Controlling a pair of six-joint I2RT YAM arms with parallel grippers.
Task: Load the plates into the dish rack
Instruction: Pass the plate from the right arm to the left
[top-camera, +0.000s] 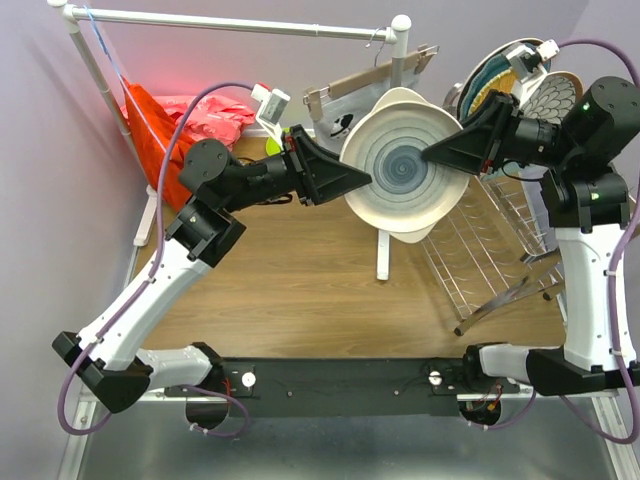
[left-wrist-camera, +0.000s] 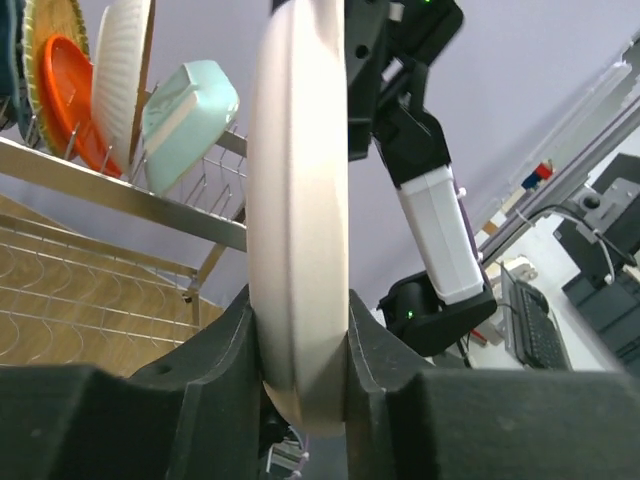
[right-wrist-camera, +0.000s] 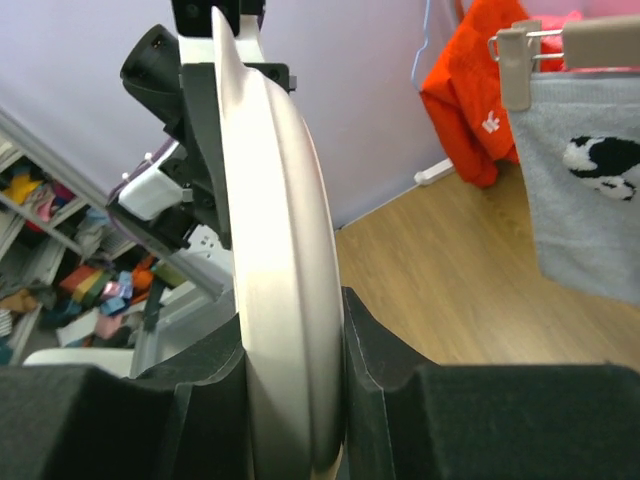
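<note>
Left hand, right hand both gripping one white ringed plate, five plates in dish rack

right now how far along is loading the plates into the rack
Done: an orange plate, a mint rectangular tray and others stand in the dish rack. In hand: the white ringed plate hangs above the table, clamped on opposite edges by the left tool and right tool. Left: seating it between the rack's free tines; the arms hide part of the table, so more plates may wait.
</note>
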